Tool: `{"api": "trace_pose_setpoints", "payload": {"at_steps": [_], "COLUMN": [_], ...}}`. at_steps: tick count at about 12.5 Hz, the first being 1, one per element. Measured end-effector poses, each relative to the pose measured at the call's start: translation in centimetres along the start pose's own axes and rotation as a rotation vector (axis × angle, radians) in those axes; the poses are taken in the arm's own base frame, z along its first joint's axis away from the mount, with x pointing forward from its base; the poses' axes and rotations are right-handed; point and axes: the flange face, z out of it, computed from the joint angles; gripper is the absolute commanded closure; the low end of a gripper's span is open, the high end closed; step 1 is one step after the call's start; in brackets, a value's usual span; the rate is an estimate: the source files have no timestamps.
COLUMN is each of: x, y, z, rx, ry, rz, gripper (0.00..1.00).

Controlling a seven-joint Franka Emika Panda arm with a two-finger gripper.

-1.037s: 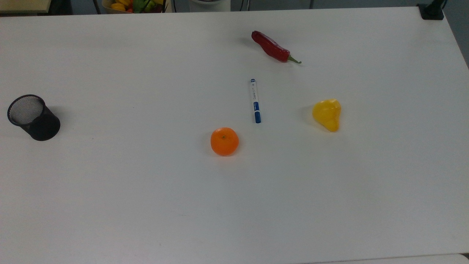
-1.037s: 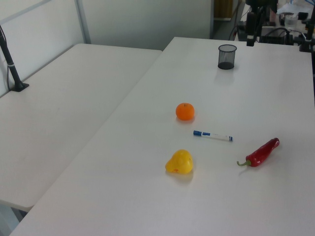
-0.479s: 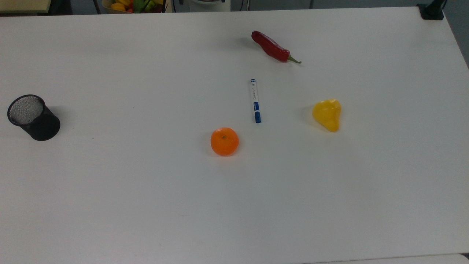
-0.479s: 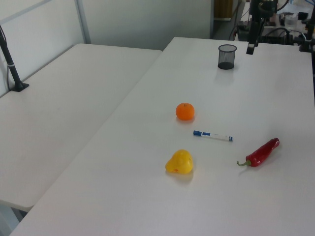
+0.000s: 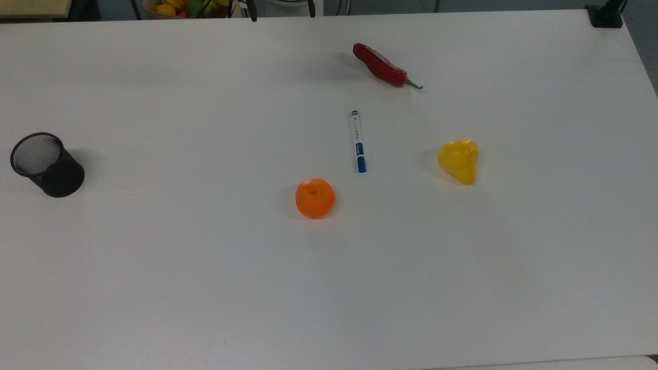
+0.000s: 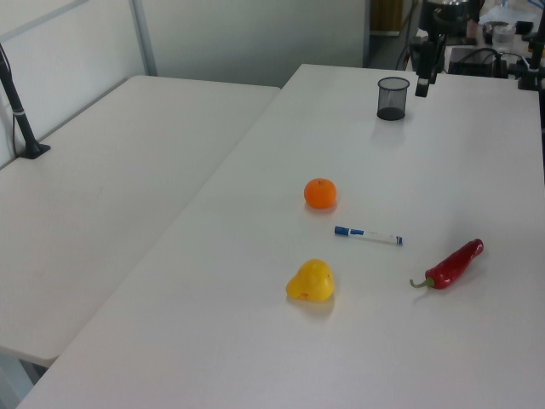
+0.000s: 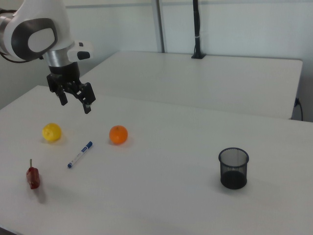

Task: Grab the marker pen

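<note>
The marker pen [image 5: 358, 141] lies flat mid-table, a white barrel with its blue cap toward the orange [image 5: 315, 198]. It also shows in the left view [image 6: 368, 235] and the right view [image 7: 80, 154]. My gripper [image 7: 75, 102] hangs open in the air with nothing between its fingers. In the right view it is above and behind the pen, well clear of it. In the left view the gripper [image 6: 421, 75] appears by the mesh cup [image 6: 392, 98]. Two dark fingertips poke in at the top view's top edge.
A red chilli [image 5: 380, 66] lies beyond the pen and a yellow fruit [image 5: 459, 160] to the top view's right of it. The black mesh cup [image 5: 47, 164] stands far off at the top view's left. A second table [image 6: 119, 196] adjoins on the left view's left.
The gripper has come lower and moved toward the left view's left, and its fingertips now reach into the top view's top edge. The pen and the other objects have not moved.
</note>
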Motion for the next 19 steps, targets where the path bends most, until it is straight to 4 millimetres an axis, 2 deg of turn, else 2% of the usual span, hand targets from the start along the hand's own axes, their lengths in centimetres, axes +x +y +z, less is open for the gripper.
{"api": "trace_pose_setpoints", "payload": {"at_steps": [6,8,10,12,15,17,19], "x": [-0.6,-0.4,0.2,1.3,1.9,2.0,2.0], "y": [-0.7,-0.7,-0.2,1.2,2.6,2.8,1.7], "z": [0.2,-0.4,-1.2,-1.7,-2.3,-2.6,-2.5], "rx": [0.003,0.003,0.007,0.005,-0.003,-0.009,-0.013], "ry": [-0.057,-0.043,-0.026,-0.013,0.001,0.006,0.003], "rz": [-0.013,-0.004,0.013,0.022,0.038,0.039,0.018], "gripper": [0.0,0.0,0.0,0.0,0.0,0.0,0.0]}}
